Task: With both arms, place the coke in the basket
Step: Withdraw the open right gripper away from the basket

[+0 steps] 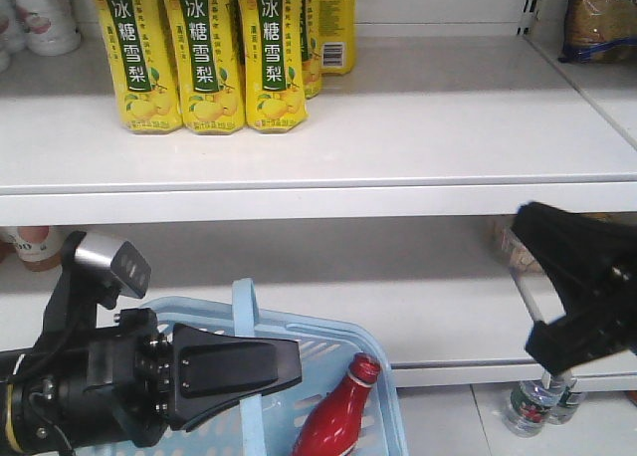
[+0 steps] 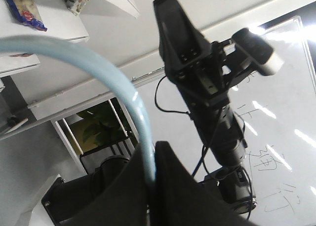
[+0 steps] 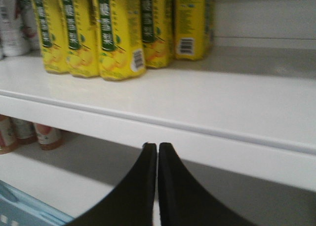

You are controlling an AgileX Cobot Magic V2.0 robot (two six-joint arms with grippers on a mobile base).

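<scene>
Already the coke (image 1: 333,421) lies tilted inside the light blue basket (image 1: 383,361), cap up toward the right rim, red label facing out; its lower part is cut off by the frame edge. Nothing else shows in the basket, though much of its inside is hidden behind the left arm. Left claw (image 1: 289,366) sits over the basket's left side; the left wrist view shows it clamped on the basket handle (image 2: 106,73), the pale blue arc running straight into the black fingers. Right claw (image 3: 157,181) hangs to the right of the basket, below the upper shelf (image 1: 398,147), fingers pressed together with nothing between them.

Task looks about done, judging by the bottle's place. To finish well: keep the basket level so the leaning bottle doesn't roll, keep the handle grip firm, and keep the right arm away from the shelf edge and basket rim.

Other containers: yellow pear-drink cartons (image 1: 209,58) stand in a row on the upper shelf; clear bottles (image 1: 528,406) stand down low at the right, contents unclear
</scene>
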